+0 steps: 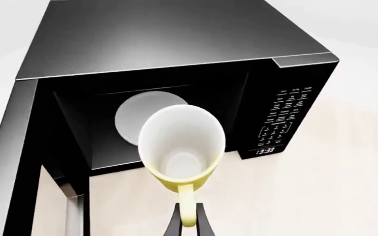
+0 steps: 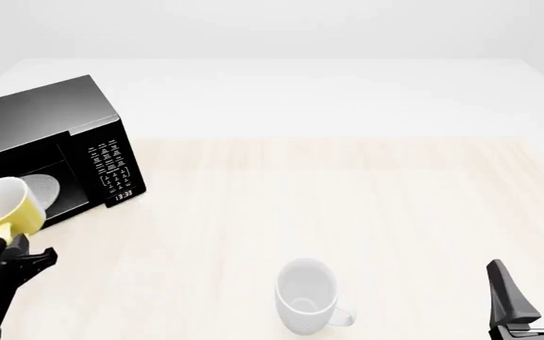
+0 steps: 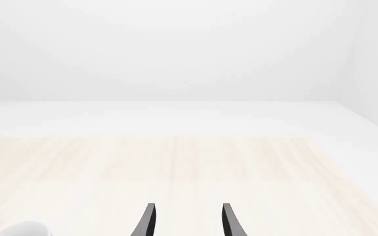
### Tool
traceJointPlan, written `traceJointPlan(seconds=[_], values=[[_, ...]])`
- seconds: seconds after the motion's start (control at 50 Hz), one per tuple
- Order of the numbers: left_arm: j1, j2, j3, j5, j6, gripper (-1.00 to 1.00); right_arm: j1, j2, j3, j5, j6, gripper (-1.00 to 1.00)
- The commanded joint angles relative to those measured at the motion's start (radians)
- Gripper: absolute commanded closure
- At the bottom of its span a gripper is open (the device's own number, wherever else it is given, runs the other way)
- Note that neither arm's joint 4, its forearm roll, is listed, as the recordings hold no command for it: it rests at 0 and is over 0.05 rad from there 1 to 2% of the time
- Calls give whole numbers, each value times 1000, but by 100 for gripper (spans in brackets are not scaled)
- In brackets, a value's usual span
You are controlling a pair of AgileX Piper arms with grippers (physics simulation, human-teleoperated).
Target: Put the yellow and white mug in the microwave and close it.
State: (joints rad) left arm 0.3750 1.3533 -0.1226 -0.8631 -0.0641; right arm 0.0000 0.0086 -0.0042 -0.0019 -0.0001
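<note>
My left gripper (image 1: 189,219) is shut on the handle of the yellow and white mug (image 1: 181,146), which is tipped so its white inside faces the wrist camera. The mug (image 2: 6,207) hangs in the air just in front of the open mouth of the black microwave (image 2: 54,124). Inside the microwave lies a round white plate (image 1: 140,113), partly hidden by the mug. The microwave door (image 1: 8,162) stands swung open. My right gripper (image 2: 537,287) is open at the near right, holding nothing.
A slightly larger all-white mug (image 2: 307,296) lies on the table near the front middle; its edge (image 3: 18,229) shows in the right wrist view. The keypad and clock (image 2: 113,168) are on the microwave's right panel. Pale wooden tabletop (image 2: 367,205) stretches to the right.
</note>
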Motion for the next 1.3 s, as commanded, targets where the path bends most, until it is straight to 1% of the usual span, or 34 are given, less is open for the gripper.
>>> traceJointPlan(seconds=[0.02,0.14,0.5,0.72,0.8,1.14,1.3], values=[[20,98,-35,-56,13,100,0,0,0,0,0,-100],[20,102,-51,-57,14,100,0,0,0,0,0,-100],[21,180,-87,-91,22,100,0,0,0,0,0,-100],[30,257,-107,-129,20,100,0,0,0,0,0,-100],[27,245,-101,-137,20,100,0,0,0,0,0,-100],[34,295,-120,-174,14,100,0,0,0,0,0,-100],[33,285,-134,-167,5,100,0,0,0,0,0,-100]])
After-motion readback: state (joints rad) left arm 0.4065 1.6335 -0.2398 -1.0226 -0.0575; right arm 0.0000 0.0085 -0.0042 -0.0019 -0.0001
